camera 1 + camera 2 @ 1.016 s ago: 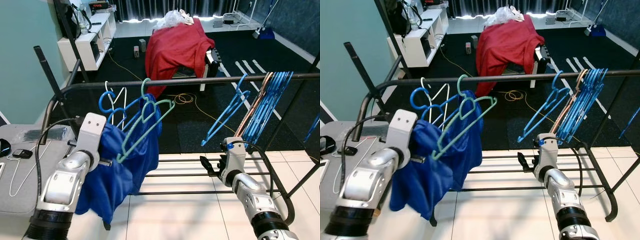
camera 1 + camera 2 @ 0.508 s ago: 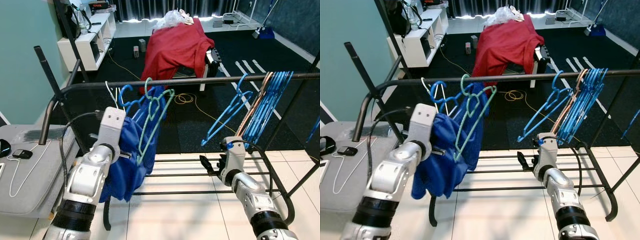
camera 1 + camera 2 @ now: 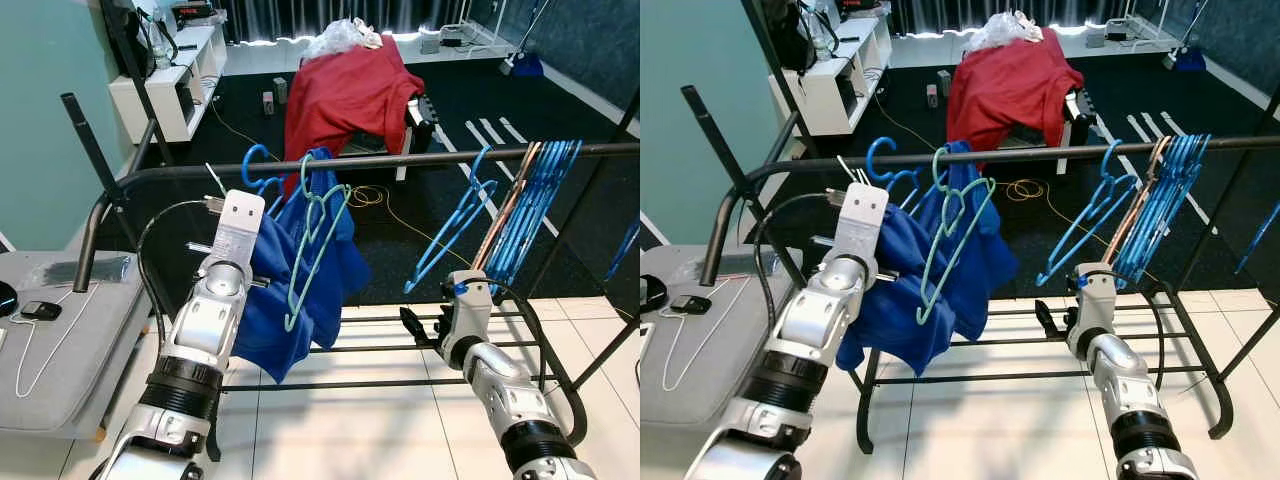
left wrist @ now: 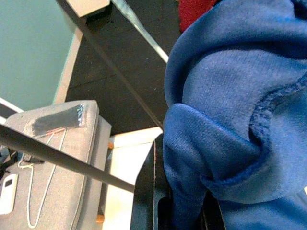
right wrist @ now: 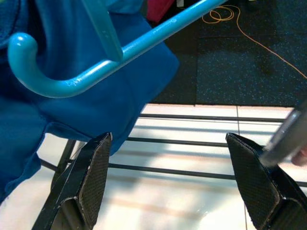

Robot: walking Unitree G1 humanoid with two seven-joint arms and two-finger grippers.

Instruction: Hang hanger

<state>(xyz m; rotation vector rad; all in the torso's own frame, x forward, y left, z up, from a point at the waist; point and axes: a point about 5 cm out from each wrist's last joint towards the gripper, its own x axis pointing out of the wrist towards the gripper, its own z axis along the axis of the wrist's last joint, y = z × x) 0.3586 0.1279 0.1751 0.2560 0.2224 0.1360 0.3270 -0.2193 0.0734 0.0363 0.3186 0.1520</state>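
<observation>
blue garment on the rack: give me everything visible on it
The blue garment looks like soft, fleecy knit with a stitched hem edge visible in the left wrist view. It hangs bunched and folded, not spread flat, draped below the black rail among a teal hanger and a blue hanger hook. The left gripper is shut on a fold of it, fabric squeezed between the black fingers. Its lower edge dangles above the rack's lower bars, clear of the floor.

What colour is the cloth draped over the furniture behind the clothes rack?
Red: the draped cloth is a plain deep red, clearest in the left eye view.
</observation>
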